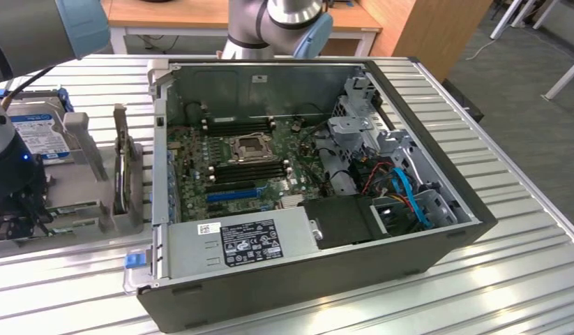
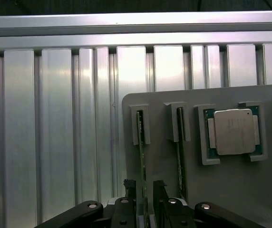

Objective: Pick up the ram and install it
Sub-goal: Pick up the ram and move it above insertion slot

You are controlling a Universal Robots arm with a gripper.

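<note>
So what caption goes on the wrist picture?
Open gripper straddling a ram stick in its gray holder, beside a processor chip.

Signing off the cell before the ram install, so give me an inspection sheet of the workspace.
Surface: slatted aluminium table, computer case standing on it.
Job's things: ram on edge in a slot of the grey holder; case open, motherboard exposed.
Clutter: second stick in the next slot, processor chip, hard drive.
Grippers: gripper open, fingers either side of the ram.
Cables: blue cables inside the case.
Surroundings: wooden desk, grey floor.
</note>
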